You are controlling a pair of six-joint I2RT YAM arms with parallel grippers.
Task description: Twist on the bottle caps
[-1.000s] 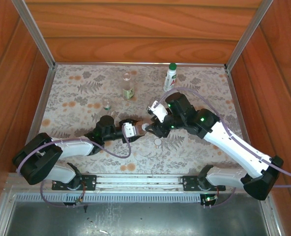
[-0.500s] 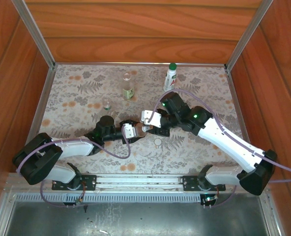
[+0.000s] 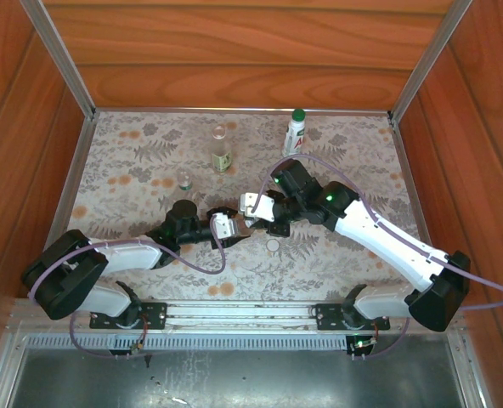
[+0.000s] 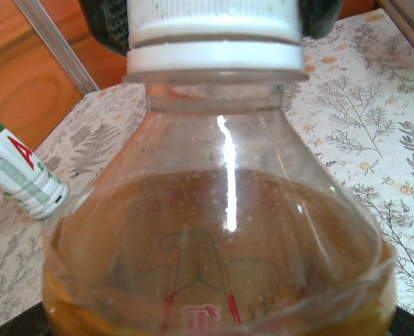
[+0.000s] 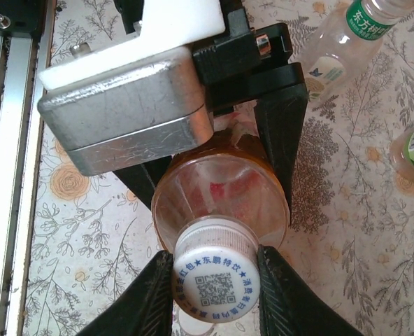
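Note:
My left gripper is shut on the amber bottle, its black fingers clamping the body from both sides. The bottle's red label shows through the liquid. A white bottle cap with blue print and a QR code sits on the bottle's neck. My right gripper is shut on this cap, one finger pressed to each side of it. In the top view the two grippers meet at mid-table, with the right gripper at the bottle's top.
The white bottle with a green cap stands at the back right. The clear green-label bottle and a tiny clear bottle stand behind the left arm. A loose white cap lies just in front of the grippers.
My right gripper has swung left and down onto the bottle's top, and its jaws have closed against the white cap. The left arm and the bottle have stayed put.

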